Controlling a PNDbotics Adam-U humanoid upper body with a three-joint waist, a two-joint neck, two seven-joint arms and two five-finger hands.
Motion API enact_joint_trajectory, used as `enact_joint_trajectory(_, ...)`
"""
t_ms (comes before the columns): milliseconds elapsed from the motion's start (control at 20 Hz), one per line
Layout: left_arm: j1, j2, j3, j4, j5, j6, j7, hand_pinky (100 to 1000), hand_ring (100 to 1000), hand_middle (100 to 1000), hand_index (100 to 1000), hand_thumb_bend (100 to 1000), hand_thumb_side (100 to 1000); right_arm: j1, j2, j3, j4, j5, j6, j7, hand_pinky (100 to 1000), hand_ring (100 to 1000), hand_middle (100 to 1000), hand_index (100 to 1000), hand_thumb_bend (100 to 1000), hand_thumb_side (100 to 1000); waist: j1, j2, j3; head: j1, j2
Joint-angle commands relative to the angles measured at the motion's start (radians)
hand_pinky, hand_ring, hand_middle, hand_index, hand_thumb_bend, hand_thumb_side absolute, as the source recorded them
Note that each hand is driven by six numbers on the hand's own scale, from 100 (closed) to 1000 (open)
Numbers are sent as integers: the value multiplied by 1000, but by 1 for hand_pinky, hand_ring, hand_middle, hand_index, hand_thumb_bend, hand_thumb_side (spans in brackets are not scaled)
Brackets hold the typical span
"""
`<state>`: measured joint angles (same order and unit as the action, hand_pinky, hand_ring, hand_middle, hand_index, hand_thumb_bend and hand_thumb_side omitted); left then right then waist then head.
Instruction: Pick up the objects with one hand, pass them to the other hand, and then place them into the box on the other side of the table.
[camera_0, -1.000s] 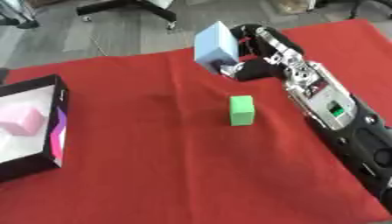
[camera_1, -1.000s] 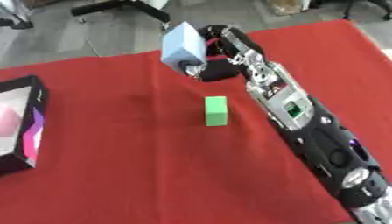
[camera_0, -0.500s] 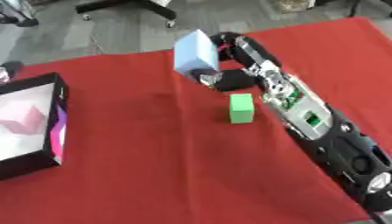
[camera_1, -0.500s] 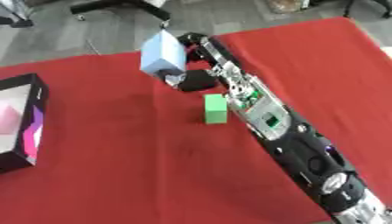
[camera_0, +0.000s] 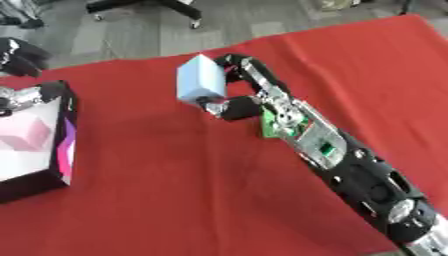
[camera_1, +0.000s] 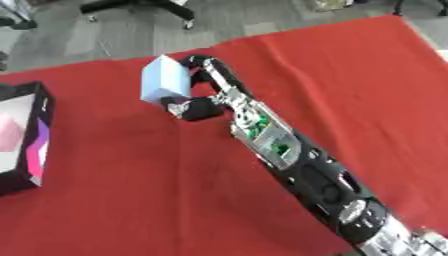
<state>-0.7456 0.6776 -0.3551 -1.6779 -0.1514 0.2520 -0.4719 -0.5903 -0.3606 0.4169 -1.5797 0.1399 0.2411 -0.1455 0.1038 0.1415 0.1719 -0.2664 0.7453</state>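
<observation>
Red cloth covers the worktop (camera_0: 175, 200). Right hand (camera_0: 234, 100) fingers pinch a pale blue block (camera_0: 199, 83) aloft; handover and boxing (camera_0: 52, 165) remain.

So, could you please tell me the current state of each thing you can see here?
Pale blue block: lifted off the red tablecloth, held.
Right robot hand: curled round the block.
Small green block: on the cloth, mostly hidden behind the right arm.
Black open box: open, at the left edge, something pink inside.
Left robot hand: partly visible at the left edge, by the black box.
</observation>
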Motion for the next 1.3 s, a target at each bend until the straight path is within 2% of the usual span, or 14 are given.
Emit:
enact_joint_trajectory(50,-31,36,-13,-36,-2,13,-46,843,761,731,850,510,545,-24,11,9,6,13,-16,-17,795,624,468,560,295,100,13,-31,3,-4,1)
enact_joint_trajectory(500,-95,27,-119,-75,-43,60,-144,856,793,759,868,569,490,-36,38,47,26,34,-44,-48,794,623,468,560,290,100,17,-32,8,-10,-4)
enact_joint_trajectory(950,-134,2,-165,-107,-164,77,-138,855,809,770,874,636,421,-42,54,70,31,70,-54,-47,792,624,469,560,282,100,16,-31,14,-12,-14)
enact_joint_trajectory(1100,-143,-11,-177,-105,-205,70,-140,854,808,768,875,635,413,-44,58,77,33,85,-54,-45,776,622,468,560,282,100,15,-30,15,-13,-15)
enact_joint_trajectory(1300,-162,-29,-200,-90,-229,89,-117,853,807,767,877,639,399,-47,61,84,32,97,-47,-47,774,622,468,560,285,100,15,-30,16,-11,-17)
